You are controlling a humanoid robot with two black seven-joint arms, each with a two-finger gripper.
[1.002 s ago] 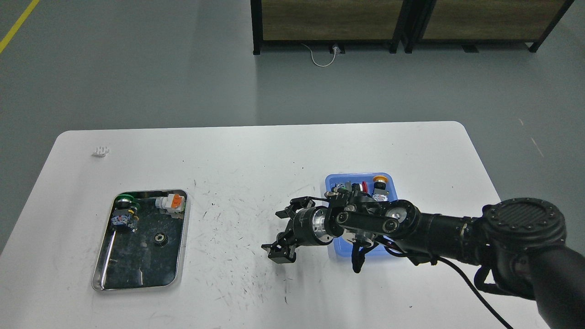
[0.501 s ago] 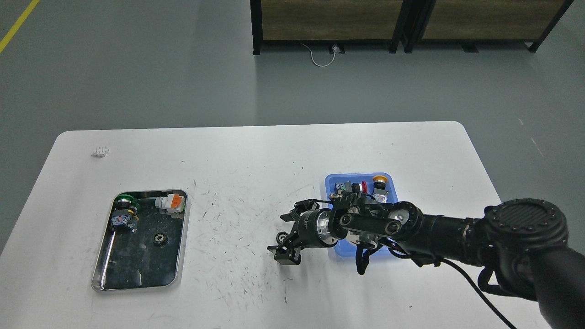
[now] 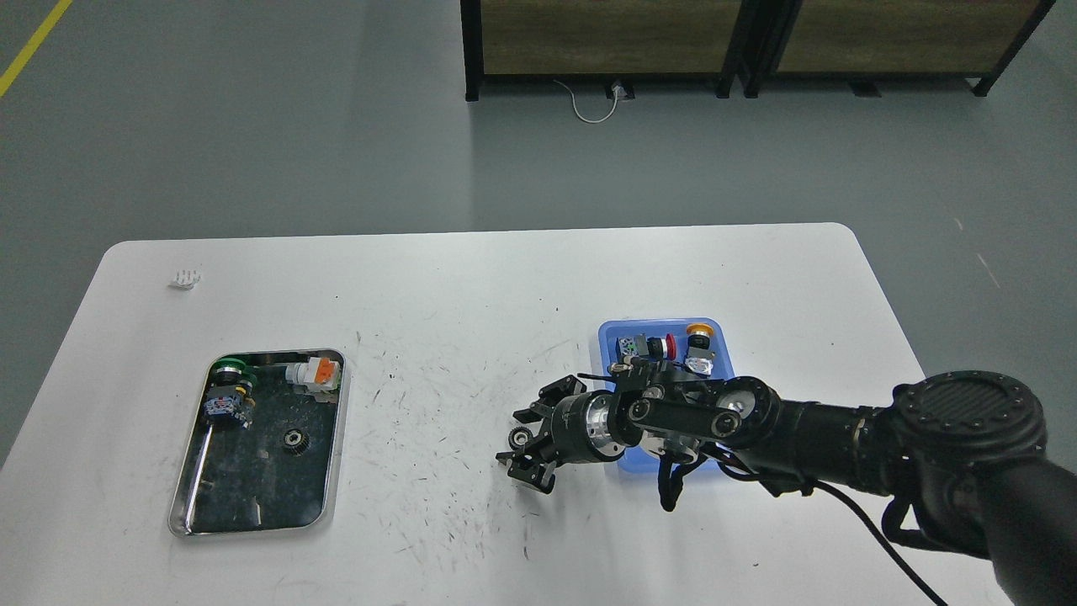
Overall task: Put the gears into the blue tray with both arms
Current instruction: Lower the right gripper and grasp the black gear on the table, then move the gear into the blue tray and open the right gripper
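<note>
One gear (image 3: 519, 438) lies on the white table just left of the blue tray (image 3: 609, 338). My right gripper (image 3: 516, 441) reaches in from the right, low over the table, open, with its two fingers on either side of this gear and small gaps still showing. A second gear (image 3: 294, 438) rests on the dark bottom of the steel tray (image 3: 340, 438) at the left. The right arm's wrist covers the near half of the blue tray. My left arm is out of view.
The blue tray's far end holds push-button switches with red (image 3: 655, 345) and yellow (image 3: 697, 333) caps. In the steel tray are a green-capped switch (image 3: 227, 370) and an orange-and-white part (image 3: 315, 371). A small white object (image 3: 185, 277) lies at the table's far left.
My right gripper has dropped lower and shifted slightly right, and its fingers have narrowed around the gear on the table, which was hidden a second ago. Everything else stayed still.
</note>
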